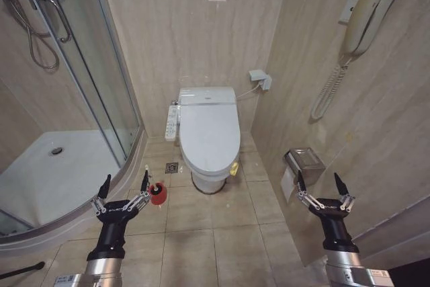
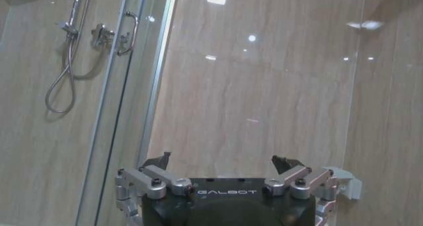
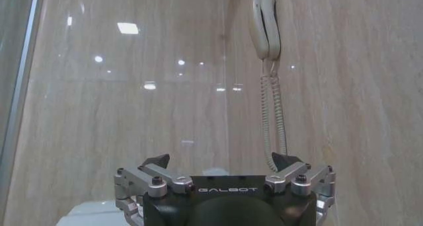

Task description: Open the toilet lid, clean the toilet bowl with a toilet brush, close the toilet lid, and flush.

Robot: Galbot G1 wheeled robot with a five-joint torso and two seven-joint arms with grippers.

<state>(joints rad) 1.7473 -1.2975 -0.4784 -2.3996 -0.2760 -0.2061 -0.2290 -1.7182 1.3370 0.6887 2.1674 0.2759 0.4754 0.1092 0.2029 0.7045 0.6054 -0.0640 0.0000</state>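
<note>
Toilet lid (image 1: 209, 129): down, at 12 o'clock.
Toilet brush (image 1: 157, 189): in red holder (image 1: 158, 197), 10 o'clock.
Left claw (image 1: 123, 187): fingers apart, empty.
Right claw (image 1: 321, 185): fingers apart, empty.

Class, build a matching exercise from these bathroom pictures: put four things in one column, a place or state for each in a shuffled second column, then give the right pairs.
Column 1
1. toilet lid
2. red brush holder
3. wall phone
4. left pincer

Column 2
A. hangs on the wall to the robot's right, with a coiled cord below
B. open, held up near the shower's curved edge
C. shut down over the bowl
D. stands on the floor tiles on the toilet's left, from the robot's side

Pairs: 1-C, 2-D, 3-A, 4-B
</note>
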